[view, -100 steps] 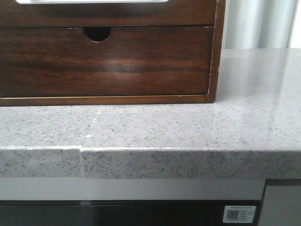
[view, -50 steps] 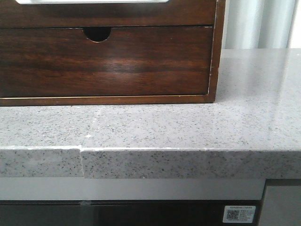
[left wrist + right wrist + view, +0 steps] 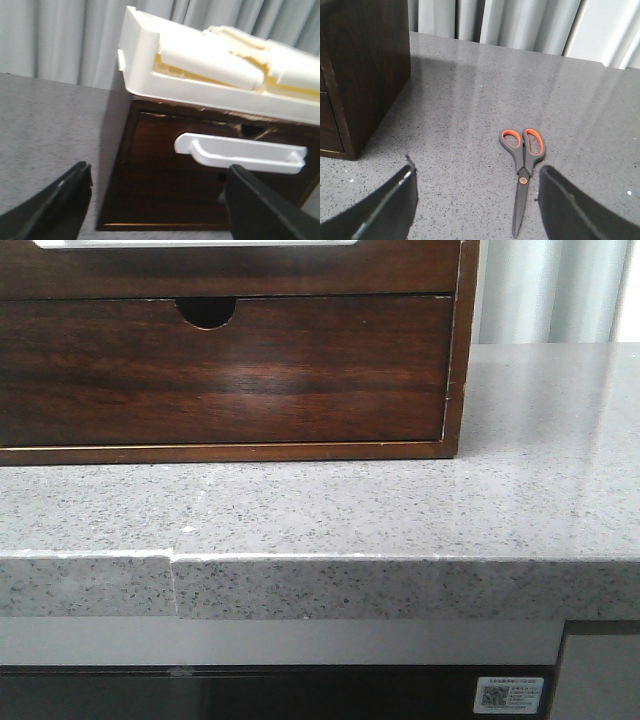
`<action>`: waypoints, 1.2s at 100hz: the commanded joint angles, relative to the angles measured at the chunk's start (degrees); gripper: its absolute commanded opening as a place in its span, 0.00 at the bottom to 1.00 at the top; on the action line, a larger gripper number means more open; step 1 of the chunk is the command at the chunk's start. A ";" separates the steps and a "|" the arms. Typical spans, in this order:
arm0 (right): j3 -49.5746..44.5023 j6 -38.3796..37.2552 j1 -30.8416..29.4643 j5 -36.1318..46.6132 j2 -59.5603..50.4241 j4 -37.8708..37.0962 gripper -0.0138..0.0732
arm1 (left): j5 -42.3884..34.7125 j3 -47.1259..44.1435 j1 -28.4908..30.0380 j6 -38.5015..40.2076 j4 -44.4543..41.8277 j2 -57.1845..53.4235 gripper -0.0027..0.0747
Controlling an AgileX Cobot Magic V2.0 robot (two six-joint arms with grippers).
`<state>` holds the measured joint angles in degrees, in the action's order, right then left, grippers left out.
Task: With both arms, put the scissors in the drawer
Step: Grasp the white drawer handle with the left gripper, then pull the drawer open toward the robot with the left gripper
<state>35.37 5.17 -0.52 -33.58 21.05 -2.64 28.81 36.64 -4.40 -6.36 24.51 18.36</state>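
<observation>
The scissors (image 3: pixel 522 172) lie closed on the grey counter, with dark grey blades and orange-lined handle loops. My right gripper (image 3: pixel 477 172) is open above the counter; the scissors lie just inside one finger, untouched. The drawer (image 3: pixel 230 270) is the upper dark brown wood-grain front of the cabinet, shut, with a white rounded piece (image 3: pixel 195 243) at its top edge. In the left wrist view that drawer (image 3: pixel 155 132) carries a white handle (image 3: pixel 240 152). My left gripper (image 3: pixel 157 175) is open and empty, facing the cabinet front, apart from it. Neither gripper shows in the front view.
Below is a second drawer front (image 3: pixel 230 370) with a semicircular finger notch (image 3: pixel 206 310). A white tray (image 3: pixel 150 70) with pale objects sits on the cabinet top. The cabinet's side wall (image 3: pixel 365 60) stands beside the right gripper. The speckled counter (image 3: pixel 400 510) has a front edge; curtains hang behind.
</observation>
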 commanded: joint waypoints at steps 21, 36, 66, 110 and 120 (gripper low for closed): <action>2.06 -0.03 -0.02 4.82 0.98 -0.56 0.69 | -12.62 -8.10 -0.28 0.06 27.98 1.61 0.64; 2.06 -0.03 -0.02 4.82 0.98 1.65 0.69 | -11.59 -9.02 -0.48 -0.03 32.01 5.03 0.64; 2.06 -0.03 -0.02 4.82 0.98 1.78 0.69 | -7.77 -8.51 -0.48 -8.77 44.91 16.21 0.64; 2.06 -0.03 -0.02 4.82 0.98 1.78 0.69 | 8.94 -7.77 -0.48 -42.16 82.56 33.23 0.64; 2.06 -0.03 -0.02 4.82 0.98 1.78 0.69 | 13.56 -5.55 -0.48 -42.16 82.56 37.35 0.64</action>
<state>35.37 5.17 -0.52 -33.58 21.05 -0.91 36.10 27.47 -4.40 -47.11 101.45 52.91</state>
